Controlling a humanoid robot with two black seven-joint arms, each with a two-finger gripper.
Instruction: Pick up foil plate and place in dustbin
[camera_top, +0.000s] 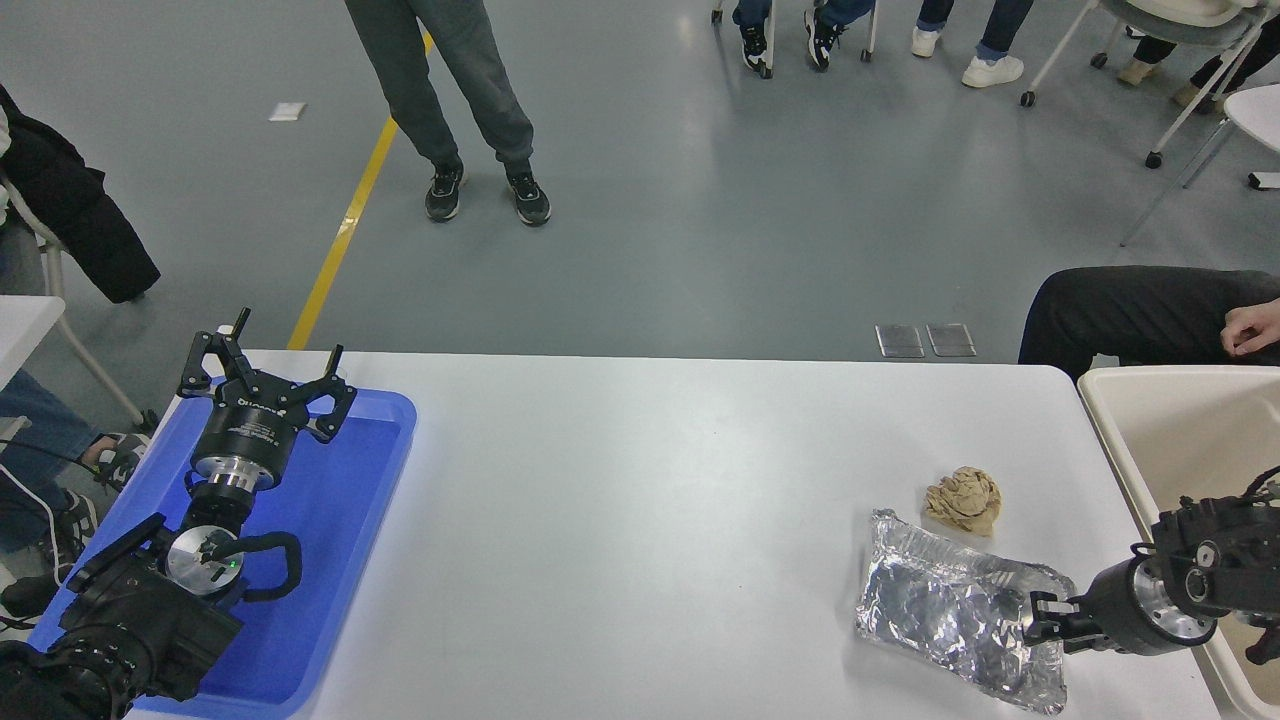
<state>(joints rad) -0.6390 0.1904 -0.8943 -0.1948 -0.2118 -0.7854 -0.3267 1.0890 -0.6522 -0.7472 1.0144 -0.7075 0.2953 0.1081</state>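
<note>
Grasp step: right gripper (1040, 620) at foil plate (950, 610) right rim, probably pinching it, hard to tell. Next: lift, swing to dustbin (1110, 440).

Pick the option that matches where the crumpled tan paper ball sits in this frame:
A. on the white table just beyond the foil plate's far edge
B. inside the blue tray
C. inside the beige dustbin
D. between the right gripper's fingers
A: the paper ball lies on the bare white table just past the far rim of the foil plate, while the right gripper is at the plate's right end.
</note>
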